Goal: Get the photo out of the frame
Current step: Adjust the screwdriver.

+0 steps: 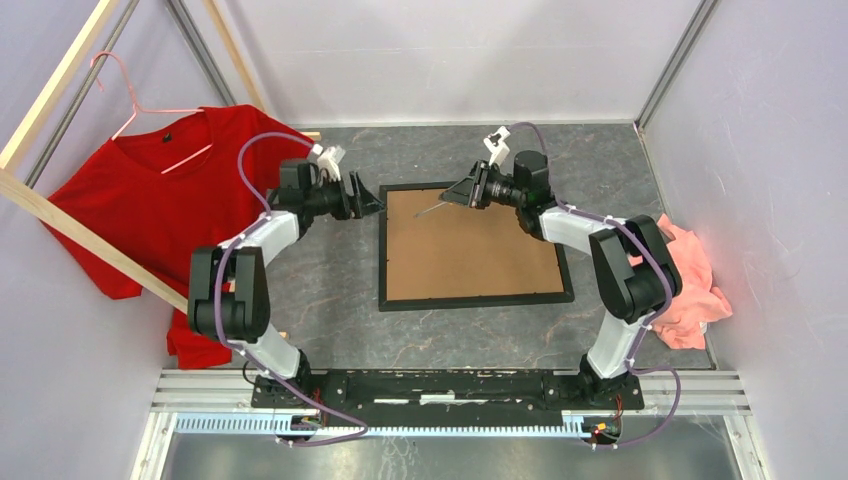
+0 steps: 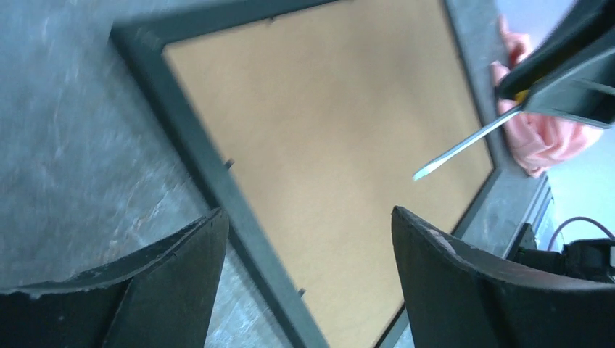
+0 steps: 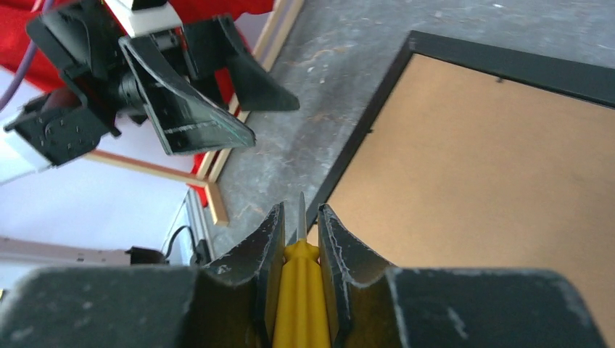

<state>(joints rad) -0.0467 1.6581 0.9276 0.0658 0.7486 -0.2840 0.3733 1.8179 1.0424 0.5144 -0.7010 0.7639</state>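
The black frame (image 1: 475, 298) lies face down on the table, its brown backing board (image 1: 470, 250) facing up. The photo is hidden under the board. My left gripper (image 1: 375, 203) stands open at the frame's far left corner. In the left wrist view the frame's left rail (image 2: 217, 181) runs below the gap between the fingers of the left gripper (image 2: 308, 212), and nothing is gripped. My right gripper (image 3: 299, 210) is shut on a yellow-handled screwdriver (image 3: 301, 297). Its metal blade (image 2: 464, 145) points over the board near the far left corner.
A red T-shirt (image 1: 170, 200) on a pink hanger hangs from a pale wooden rack (image 1: 60, 215) at the left. A pink cloth (image 1: 690, 280) lies crumpled at the right edge of the table. Grey walls enclose three sides.
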